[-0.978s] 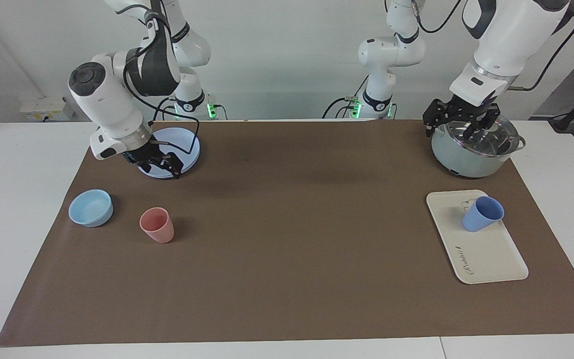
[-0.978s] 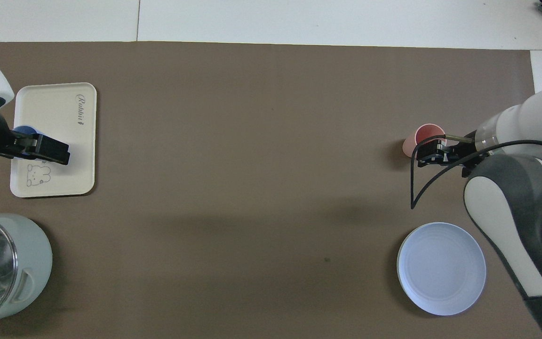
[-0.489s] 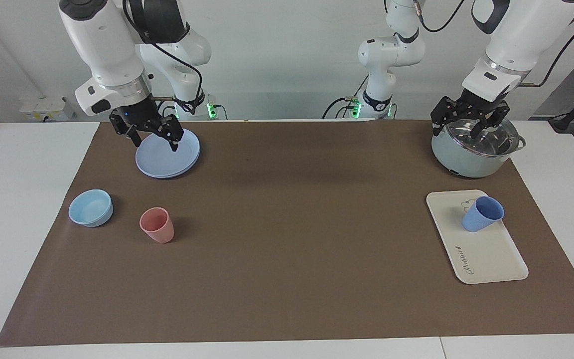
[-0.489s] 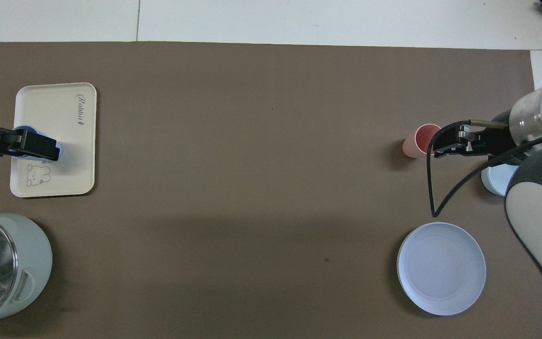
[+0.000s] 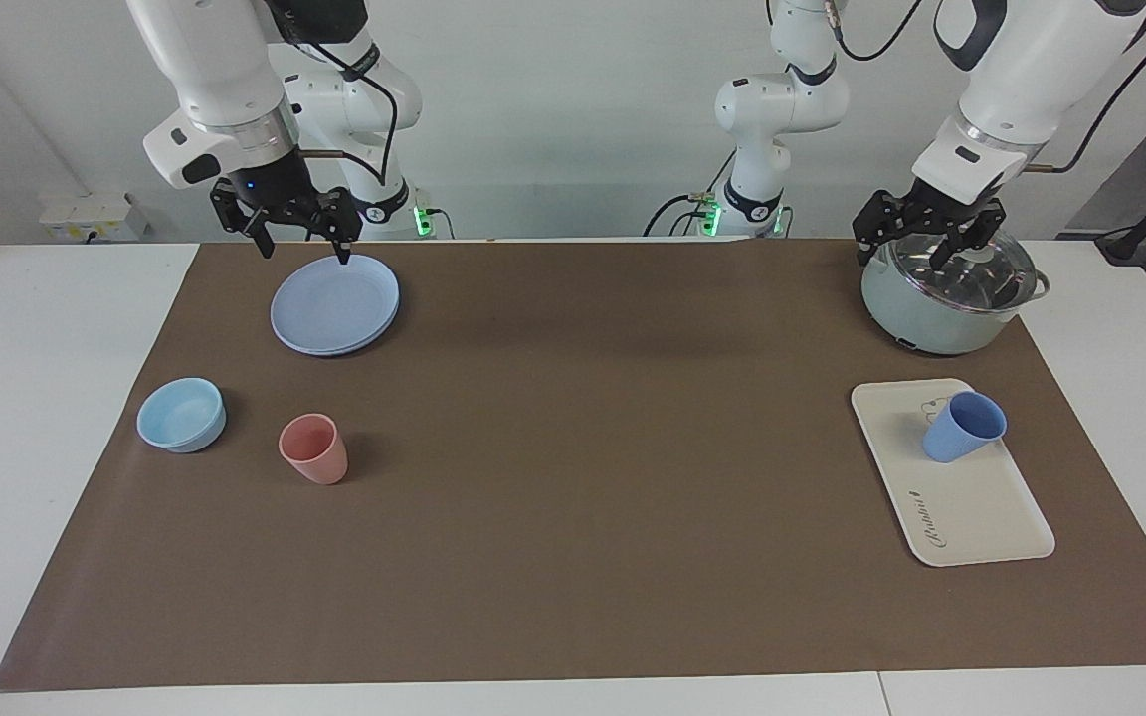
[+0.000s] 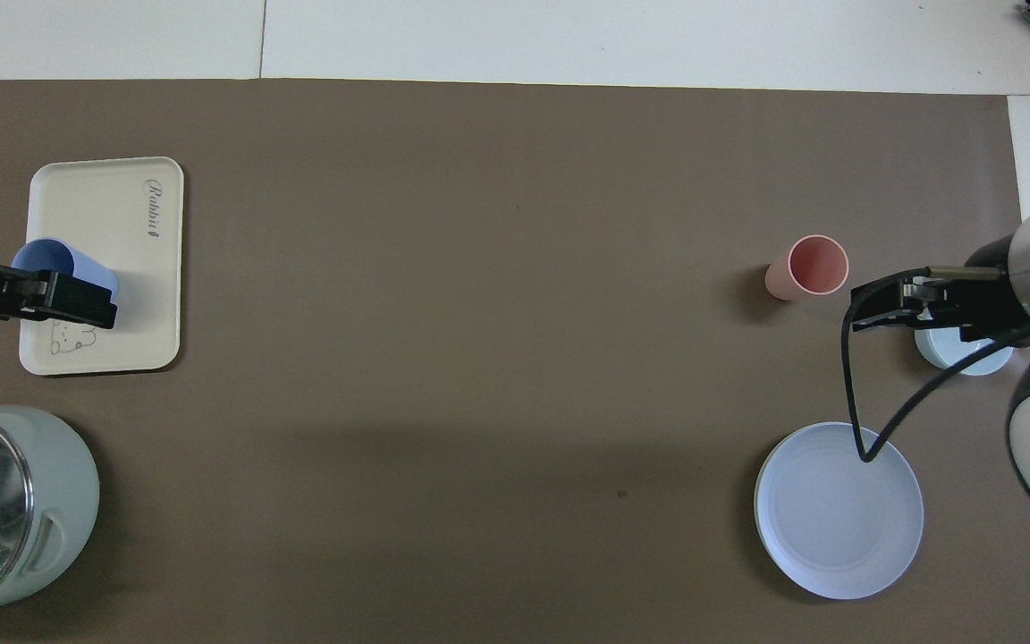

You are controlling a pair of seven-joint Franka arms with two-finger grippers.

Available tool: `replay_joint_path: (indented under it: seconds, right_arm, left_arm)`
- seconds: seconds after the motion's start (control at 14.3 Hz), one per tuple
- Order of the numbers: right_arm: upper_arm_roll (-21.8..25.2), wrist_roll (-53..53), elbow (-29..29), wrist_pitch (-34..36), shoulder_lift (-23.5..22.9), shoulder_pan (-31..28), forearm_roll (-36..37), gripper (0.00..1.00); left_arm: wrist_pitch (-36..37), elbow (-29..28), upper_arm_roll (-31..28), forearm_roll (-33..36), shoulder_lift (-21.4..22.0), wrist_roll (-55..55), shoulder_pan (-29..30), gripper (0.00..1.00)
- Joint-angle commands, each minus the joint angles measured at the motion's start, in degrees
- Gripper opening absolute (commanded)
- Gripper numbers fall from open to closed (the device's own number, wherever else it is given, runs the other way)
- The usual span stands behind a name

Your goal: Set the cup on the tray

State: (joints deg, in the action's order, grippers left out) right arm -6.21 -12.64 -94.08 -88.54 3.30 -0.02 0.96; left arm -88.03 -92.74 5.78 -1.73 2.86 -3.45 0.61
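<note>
The blue cup (image 5: 961, 428) stands on the cream tray (image 5: 981, 517), at the tray's end nearer to the robots, by the bear drawing. In the overhead view the cup (image 6: 54, 262) shows on the tray (image 6: 130, 268), partly covered by my raised left gripper (image 6: 77, 302). My left gripper (image 5: 921, 254) is open and empty, up in the air, apart from the cup. My right gripper (image 5: 302, 249) is open and empty, raised high over the table. It also shows in the overhead view (image 6: 890, 302).
A lidded grey-green pot (image 5: 946, 298) stands nearer to the robots than the tray. Toward the right arm's end lie a round blue plate (image 5: 334, 303), a light-blue bowl (image 5: 181, 414) and a pink tumbler (image 5: 313, 448). A brown mat (image 5: 573, 517) covers the table.
The right gripper has risen almost straight up. The left gripper has hardly moved. The cup and tray have not moved.
</note>
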Motion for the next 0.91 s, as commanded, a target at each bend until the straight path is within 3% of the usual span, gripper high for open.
replay_joint_path:
  seconds: [0.0,0.84]
  right_arm:
    - [-0.20,2.18,-1.46,-1.29,0.74,-1.56,-0.78,1.00]
    - [-0.11,2.09,-0.67,-1.37,-0.14,-1.57,-0.87,1.00]
  left_arm:
    - [-0.47,-1.39,0.11,-0.20,1.80,-0.33,0.35,1.00]
    - [-1.00,-1.56,0.11,-0.20,1.98,-0.24,0.35,1.00]
